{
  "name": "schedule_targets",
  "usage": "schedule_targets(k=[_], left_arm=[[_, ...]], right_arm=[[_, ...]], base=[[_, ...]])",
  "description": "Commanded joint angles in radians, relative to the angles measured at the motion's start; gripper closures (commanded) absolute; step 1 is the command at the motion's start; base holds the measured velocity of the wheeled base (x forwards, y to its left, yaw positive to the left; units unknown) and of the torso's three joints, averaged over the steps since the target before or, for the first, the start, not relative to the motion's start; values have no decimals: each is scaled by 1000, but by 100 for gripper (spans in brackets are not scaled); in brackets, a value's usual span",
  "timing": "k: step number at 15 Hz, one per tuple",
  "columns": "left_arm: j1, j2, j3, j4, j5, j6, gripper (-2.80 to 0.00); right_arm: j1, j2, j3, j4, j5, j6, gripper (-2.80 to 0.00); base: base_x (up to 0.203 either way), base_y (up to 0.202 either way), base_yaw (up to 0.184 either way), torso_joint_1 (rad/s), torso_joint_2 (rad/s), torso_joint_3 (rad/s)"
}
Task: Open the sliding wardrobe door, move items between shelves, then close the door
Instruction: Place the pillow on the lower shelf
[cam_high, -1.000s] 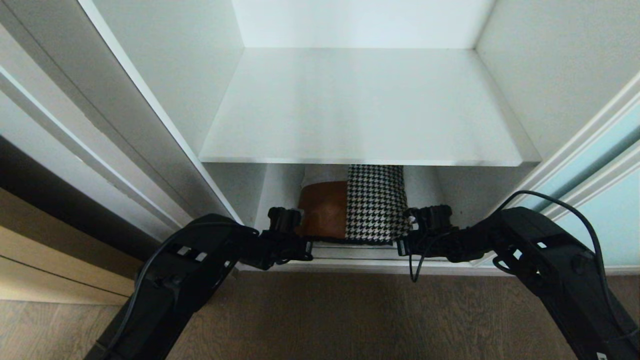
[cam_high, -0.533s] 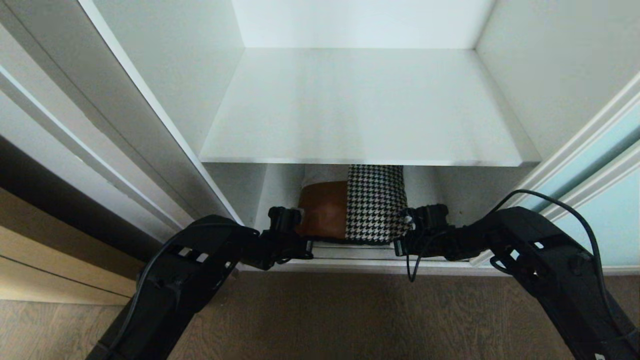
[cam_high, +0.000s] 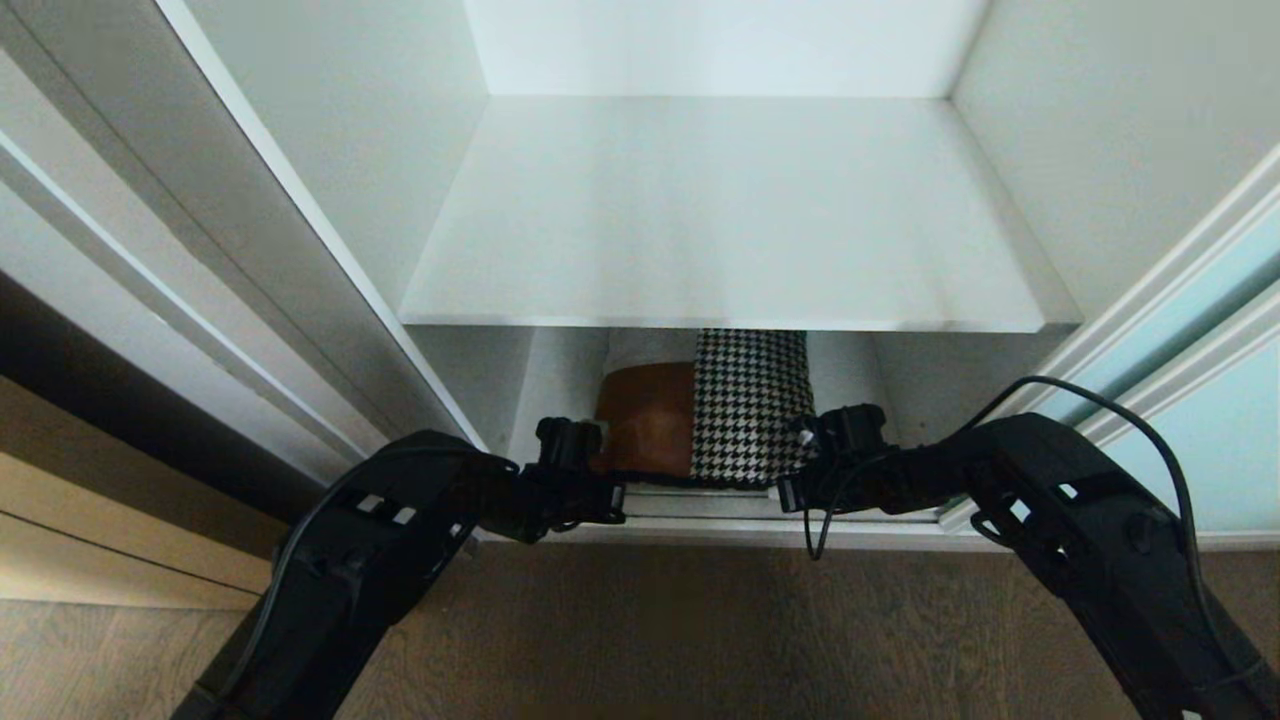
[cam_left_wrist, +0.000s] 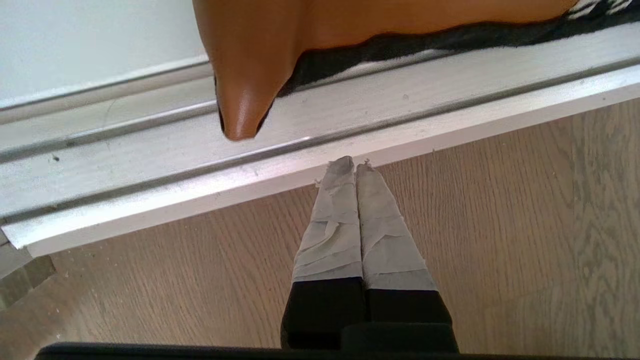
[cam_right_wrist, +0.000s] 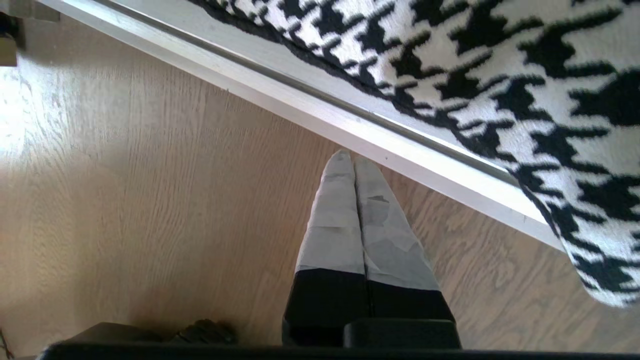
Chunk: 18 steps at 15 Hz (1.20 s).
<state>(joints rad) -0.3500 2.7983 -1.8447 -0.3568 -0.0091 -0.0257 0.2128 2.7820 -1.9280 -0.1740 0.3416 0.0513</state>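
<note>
At the bottom centre of the head view, the cushion (cam_high: 705, 405) lies on the lowest level of the wardrobe, under the white shelf (cam_high: 730, 230) that fills the middle of the frame. Tan leather half on the left, houndstooth half on the right, black underside along its front edge. That front edge overhangs the silver door track (cam_high: 700, 505) at the wardrobe's foot.

My left gripper (cam_left_wrist: 356, 167) is low at lower centre-left, by the cushion's leather corner. Its taped fingers are pressed together with nothing between them, tips over the wood floor (cam_left_wrist: 500, 225) at the track's outer edge, apart from the leather corner.

My right gripper (cam_right_wrist: 354, 159) is at lower centre-right, by the houndstooth corner. Its fingers are also pressed together and empty, tips over the floor just short of the track, not touching the fabric.

The aqua glass door (cam_high: 1215, 420) stands slid aside at the right edge of the frame, wardrobe open.
</note>
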Motion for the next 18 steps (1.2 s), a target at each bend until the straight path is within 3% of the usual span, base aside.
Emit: schedule_targets(k=[1,4,7,13,16,18], left_arm=[[0,3,-8,-2,0,0,0],[0,3,-15,11,-3,-8,0],[0,3,-13,4,-3,-14,0],[0,6,-21,-2,-2,-11,0],[0,7,-22,-4,-2,-13,0],[-1,6,-18,-4,-2,-14,0]], right_arm=[[7,8,-9,-5,8,2,0],[16,2,-8,27,10,-10,0],[29,1,-11,41,-4,-86,0],[25,2,-11,60,-26,-93,0],[22,25,-12,-133,-38,-95,0],[22,39,-12,-218,-92,-97,0]], base=[[0,0,0,0,0,0],[0,0,0,0,0,0],[0,0,0,0,0,0],[0,0,0,0,0,0],[0,0,0,0,0,0],[0,0,0,0,0,0]])
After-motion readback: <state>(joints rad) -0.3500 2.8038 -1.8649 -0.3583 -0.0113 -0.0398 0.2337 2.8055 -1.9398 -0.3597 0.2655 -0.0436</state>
